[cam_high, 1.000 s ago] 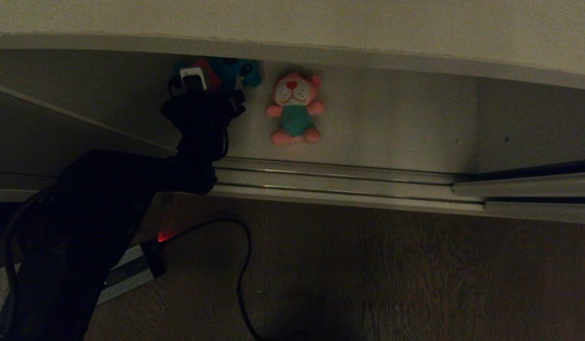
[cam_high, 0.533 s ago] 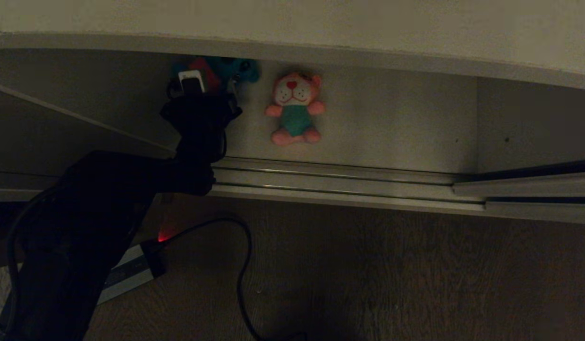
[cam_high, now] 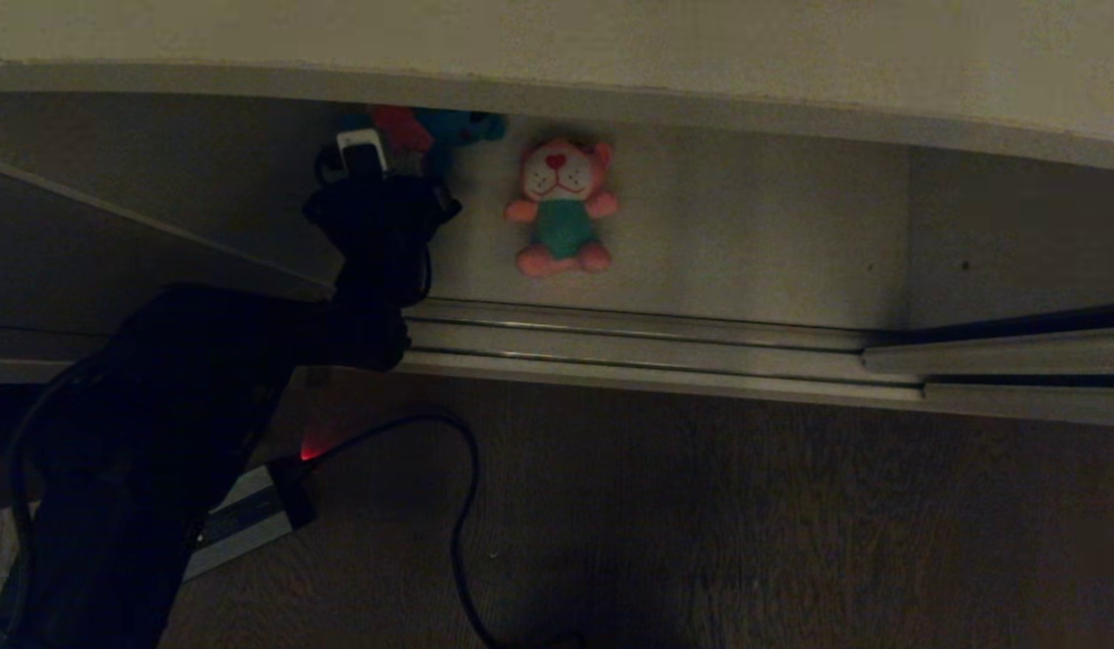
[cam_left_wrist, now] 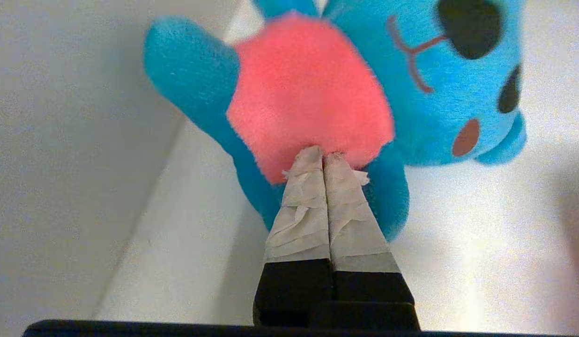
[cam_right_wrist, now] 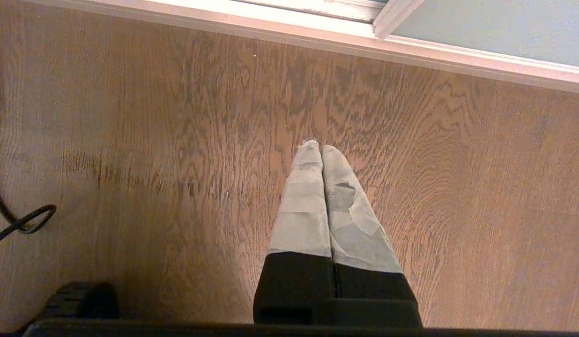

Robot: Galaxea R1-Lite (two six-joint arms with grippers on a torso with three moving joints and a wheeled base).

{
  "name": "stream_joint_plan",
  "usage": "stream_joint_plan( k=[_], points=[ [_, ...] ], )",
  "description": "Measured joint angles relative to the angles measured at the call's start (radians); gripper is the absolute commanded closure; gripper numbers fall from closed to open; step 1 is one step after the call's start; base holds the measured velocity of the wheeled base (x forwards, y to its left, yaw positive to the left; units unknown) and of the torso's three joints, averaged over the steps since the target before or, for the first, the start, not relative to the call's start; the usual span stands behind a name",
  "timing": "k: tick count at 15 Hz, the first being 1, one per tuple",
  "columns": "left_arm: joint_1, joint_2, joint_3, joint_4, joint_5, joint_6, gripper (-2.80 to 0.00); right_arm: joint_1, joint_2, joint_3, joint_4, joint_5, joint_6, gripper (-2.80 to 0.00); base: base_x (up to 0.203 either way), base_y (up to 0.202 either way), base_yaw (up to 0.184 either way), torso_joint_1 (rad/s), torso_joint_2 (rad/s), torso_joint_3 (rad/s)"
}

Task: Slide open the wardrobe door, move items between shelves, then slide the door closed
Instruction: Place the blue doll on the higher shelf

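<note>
Since a second ago our left gripper (cam_left_wrist: 323,157) has gone from wide open to pinched tight, its taped fingertips (cam_left_wrist: 308,161) now nipping the red belly fabric of the blue plush toy (cam_left_wrist: 439,79); the arm itself has not shifted. We hold that toy at the back of the lower shelf (cam_high: 746,243), tucked under the front edge of the upper shelf (cam_high: 611,41) and close to the cream side wall (cam_left_wrist: 60,140). The pink plush toy (cam_high: 561,207) lies face up on the lower shelf just beside the blue one, apart from it. Our right gripper (cam_right_wrist: 320,150) hangs with fingers pressed together over the wooden floor (cam_right_wrist: 177,164), near the sliding wardrobe door (cam_right_wrist: 495,23).
</note>
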Motion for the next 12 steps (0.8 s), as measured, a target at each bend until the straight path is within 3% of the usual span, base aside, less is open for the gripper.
stream_joint_plan(
  k=[3,8,12],
  points=[
    [-0.016,-0.048,0.024,0.021,0.005,-0.021,0.00,0.000,0.000,0.000,0.000,0.000,0.000,0.00,0.000,0.000,0.000,0.000,0.00,0.000],
    [-0.074,-0.161,0.194,0.042,0.010,-0.055,0.00,0.000,0.000,0.000,0.000,0.000,0.000,0.00,0.000,0.000,0.000,0.000,0.00,0.000],
    [-0.088,-0.195,0.243,0.034,0.059,0.026,0.00,0.000,0.000,0.000,0.000,0.000,0.000,0.00,0.000,0.000,0.000,0.000,0.00,0.000]
  ],
)
